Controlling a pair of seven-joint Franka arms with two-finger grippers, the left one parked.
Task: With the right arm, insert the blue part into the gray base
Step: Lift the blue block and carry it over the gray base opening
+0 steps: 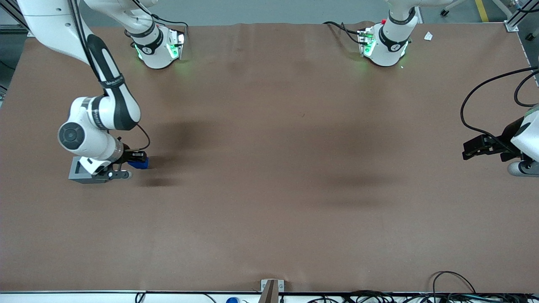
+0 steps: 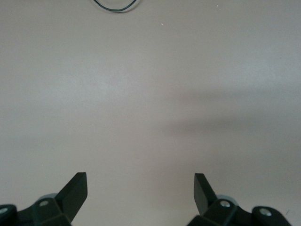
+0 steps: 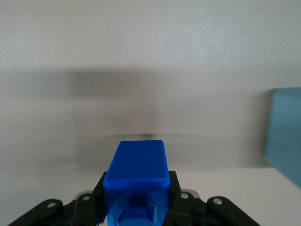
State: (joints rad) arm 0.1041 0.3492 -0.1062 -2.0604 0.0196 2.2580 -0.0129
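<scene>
Gripper (image 1: 135,162) on the right arm (image 1: 99,120) is clamped on the blue part (image 1: 139,163), fingers (image 3: 96,200) pressed against both of its side faces, so the block is gripped, not just resting between them. Wrist view shows the blue part (image 3: 137,176) sticking out past the fingertips with brown table cover (image 1: 269,202) underneath and motion blur across the background, so my read is it's held clear of the surface mid-carry. Gray base (image 1: 82,172) sits on the table at the working arm's end, just beside the blue part and largely hidden under the wrist in the front view; a slab of its wall (image 3: 284,132) shows in the wrist view, offset sideways from the part. Socket isn't visible from either camera right now. Judging by that offset, the part isn't over the opening yet: next move needs a lateral shift to centre it above the base, then a straight descent. Main risk is the part catching the socket rim if alignment or rotation is slightly off.
</scene>
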